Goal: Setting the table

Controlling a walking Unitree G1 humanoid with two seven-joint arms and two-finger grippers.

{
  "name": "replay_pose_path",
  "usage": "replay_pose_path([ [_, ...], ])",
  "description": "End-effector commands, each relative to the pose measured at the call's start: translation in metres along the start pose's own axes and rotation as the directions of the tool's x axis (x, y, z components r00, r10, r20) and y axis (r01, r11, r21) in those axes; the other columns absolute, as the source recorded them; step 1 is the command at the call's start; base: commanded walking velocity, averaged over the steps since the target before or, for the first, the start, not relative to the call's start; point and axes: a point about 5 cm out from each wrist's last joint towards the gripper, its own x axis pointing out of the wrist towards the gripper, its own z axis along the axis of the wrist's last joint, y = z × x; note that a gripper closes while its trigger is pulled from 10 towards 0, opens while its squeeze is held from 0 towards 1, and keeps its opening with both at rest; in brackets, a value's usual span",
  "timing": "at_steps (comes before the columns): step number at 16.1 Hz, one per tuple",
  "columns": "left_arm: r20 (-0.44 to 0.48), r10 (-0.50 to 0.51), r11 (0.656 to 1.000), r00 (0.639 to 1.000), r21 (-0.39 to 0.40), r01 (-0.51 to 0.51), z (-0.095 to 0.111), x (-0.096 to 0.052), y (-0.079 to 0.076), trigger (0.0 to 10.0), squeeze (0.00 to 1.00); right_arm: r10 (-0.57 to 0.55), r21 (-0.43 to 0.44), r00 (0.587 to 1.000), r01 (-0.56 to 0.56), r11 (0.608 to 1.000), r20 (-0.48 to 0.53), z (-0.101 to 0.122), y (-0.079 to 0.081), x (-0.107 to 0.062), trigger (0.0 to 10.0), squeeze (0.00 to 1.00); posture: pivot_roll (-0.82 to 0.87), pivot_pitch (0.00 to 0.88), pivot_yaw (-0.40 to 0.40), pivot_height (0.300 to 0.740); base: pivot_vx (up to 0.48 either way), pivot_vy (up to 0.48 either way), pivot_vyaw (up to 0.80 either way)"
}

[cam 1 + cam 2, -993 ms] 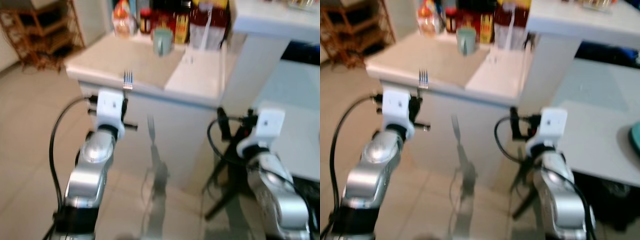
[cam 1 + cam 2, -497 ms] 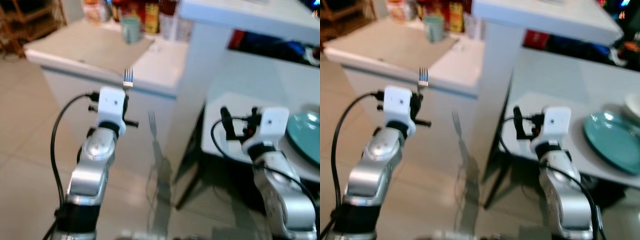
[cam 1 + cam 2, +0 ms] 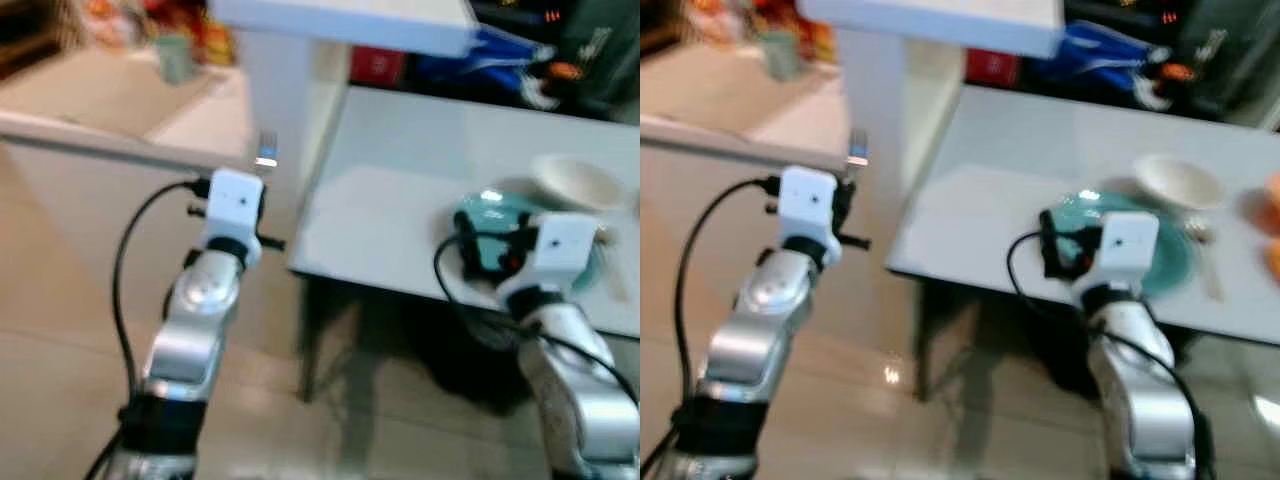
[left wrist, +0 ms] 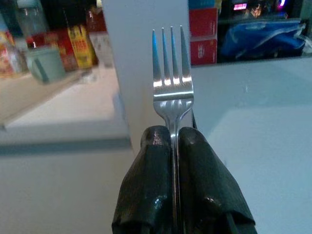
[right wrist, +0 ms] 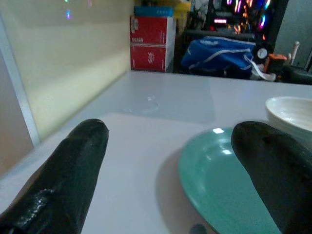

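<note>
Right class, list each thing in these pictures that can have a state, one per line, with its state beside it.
left gripper: shut on the fork, raised beside the table.
fork: held level, tines forward.
right gripper: open, holding nothing, at the table's near edge facing the plate.
teal plate: flat on the table, nothing seen on it.
white bowl: upright beyond the plate; contents cannot be told.
white table: partly set.

White table (image 3: pixel 400 200) beside counter (image 3: pixel 90 110), tiled floor (image 3: pixel 60 380).

My left end effector (image 4: pixel 171 141) hides the fork (image 4: pixel 171 73) handle. The teal plate (image 5: pixel 219 180) runs off frame; counter bottles (image 3: pixel 150 20) are blurred.
</note>
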Motion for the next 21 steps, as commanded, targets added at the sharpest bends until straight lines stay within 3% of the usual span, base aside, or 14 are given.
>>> replay_pose_path([
  [1, 0.026, 0.021, 1.0, 0.999, 0.014, -0.021, 0.005, 0.001, 0.005, 10.0, 0.0, 0.012, 0.0, 1.0, -0.012, 1.0, 0.0, 0.003, 0.002, 0.003, 10.0, 0.0, 0.01, 0.0, -0.038, 0.74, 0.0, -0.48, 0.0],
  [5, 0.041, 0.032, 0.999, 0.999, 0.019, -0.033, 0.008, 0.002, 0.009, 10.0, 0.0, 0.038, 0.007, 0.999, -0.038, 0.999, -0.003, 0.005, 0.003, 0.007, 10.0, 0.0, 0.01, 0.0, -0.045, 0.74, 0.0, -0.48, 0.0],
  [7, 0.064, -0.065, 0.993, 0.996, 0.098, 0.058, 0.015, 0.003, -0.002, 10.0, 0.0, 0.048, 0.022, 0.999, -0.048, 0.999, -0.007, 0.005, 0.004, 0.008, 10.0, 0.0, 0.02, 0.0, -0.049, 0.74, 0.0, 0.0, 0.0],
  [10, 0.07, -0.101, 0.994, 0.992, -0.022, 0.103, 0.019, 0.004, -0.006, 10.0, 0.0, 0.045, 0.06, 0.998, -0.043, 0.997, -0.042, 0.0, 0.007, 0.006, 10.0, 0.0, 0.02, 0.0, -0.049, 0.74, 0.101, 0.0, -0.14],
  [14, 0.066, -0.099, 0.995, 0.993, -0.007, 0.099, 0.018, 0.005, -0.003, 10.0, 0.0, 0.053, 0.068, 0.998, -0.05, 0.996, -0.045, 0.001, 0.006, 0.007, 10.0, 0.0, 0.01, 0.0, -0.04, 0.74, 0.349, 0.0, -0.75],
  [21, 0.057, -0.056, 0.998, 0.997, -0.009, 0.056, 0.018, 0.007, 0.004, 10.0, 0.0, 0.1, 0.064, 0.995, -0.098, 0.993, -0.027, 0.004, 0.011, 0.005, 10.0, 0.0, 0.01, 0.0, -0.039, 0.74, 0.352, 0.0, 0.0],
])
